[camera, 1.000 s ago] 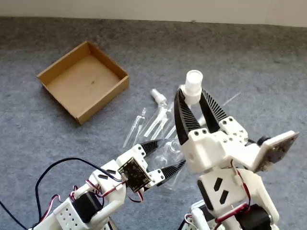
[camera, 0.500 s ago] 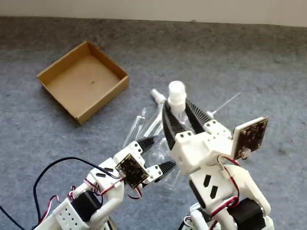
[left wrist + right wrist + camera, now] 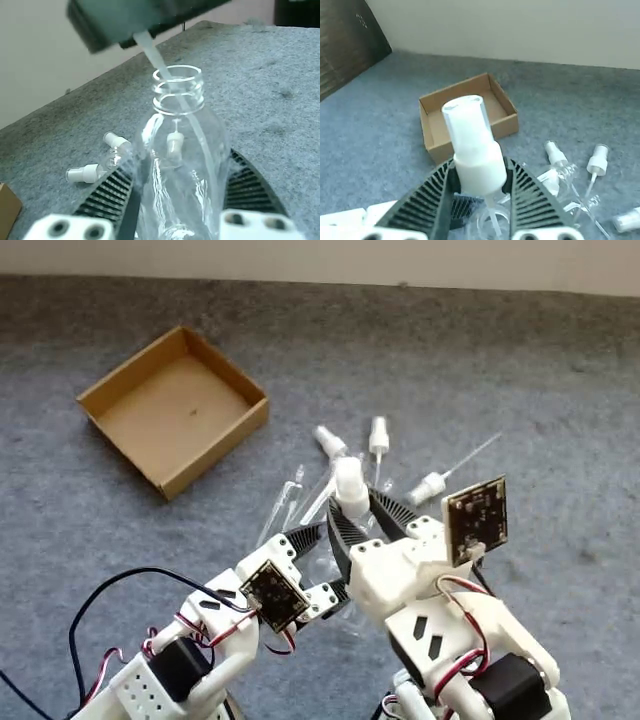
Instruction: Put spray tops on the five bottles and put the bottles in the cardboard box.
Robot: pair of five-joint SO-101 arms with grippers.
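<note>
**First top half on, nothing boxed yet**

Nearest the front edge of the table, the left gripper [image 3: 325, 562] is clamped on a clear bottle [image 3: 177, 150], with the neck sticking out past its fingertips. Right over it, the right gripper [image 3: 357, 510] is squeezed tight around a spray top [image 3: 470, 140]; its dip tube [image 3: 165, 85] pokes down through the bottle's neck. The collar doesn't look seated on the threads, so I wouldn't count this one as capped yet.

Just beyond the grippers, around mid-table, is the rest of the pile. There are three loose spray tops [image 3: 378, 435] near each other, plus more clear bottles [image 3: 290, 498] lying on their sides. Farther off, toward the far left corner, the cardboard box [image 3: 218, 448] has no bottle in it. By my reckoning that's zero of five finished; nearly all the capping and all the boxing is left.

Hard bits: the lying bottles blur into each other and into the grey table cover; the arms sit over part of the pile, so I can't count them. I can't tell whether the collar touches the bottle's rim; the left wrist view also cuts off the bottle's base.
</note>
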